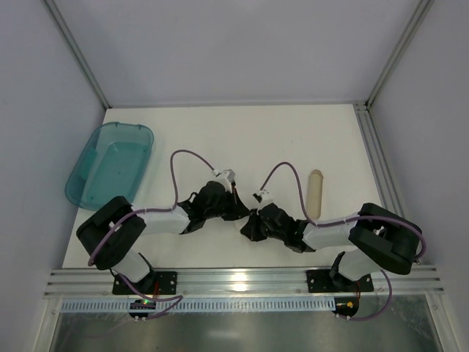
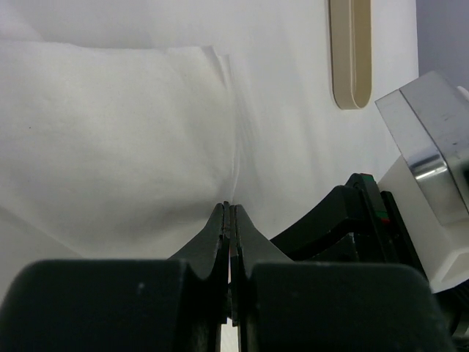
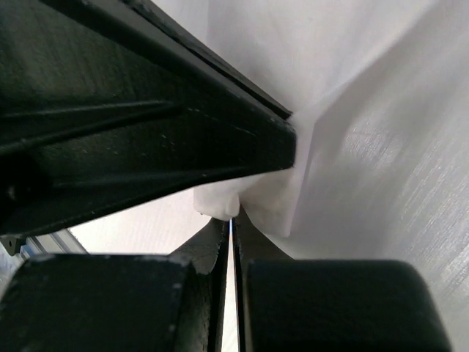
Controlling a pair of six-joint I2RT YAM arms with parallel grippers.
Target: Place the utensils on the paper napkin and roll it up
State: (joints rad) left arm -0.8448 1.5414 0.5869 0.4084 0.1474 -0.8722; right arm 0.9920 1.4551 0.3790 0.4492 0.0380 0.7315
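Observation:
The paper napkin (image 2: 110, 147) lies white and creased on the table, with a raised ridge running down to my left gripper (image 2: 231, 207). That gripper is shut and pinches the ridge. In the right wrist view the napkin (image 3: 366, 147) bunches into a small lump at my right gripper (image 3: 233, 218), which is shut on its edge. In the top view the left gripper (image 1: 240, 211) and the right gripper (image 1: 250, 223) almost touch at the table's near middle. The utensils are hidden in every view.
A tan shallow tray lies to the right of the grippers, and its rounded end (image 2: 350, 55) also shows in the left wrist view. A teal plastic tub (image 1: 110, 163) sits at the far left. Metal rails border the table's near and right edges.

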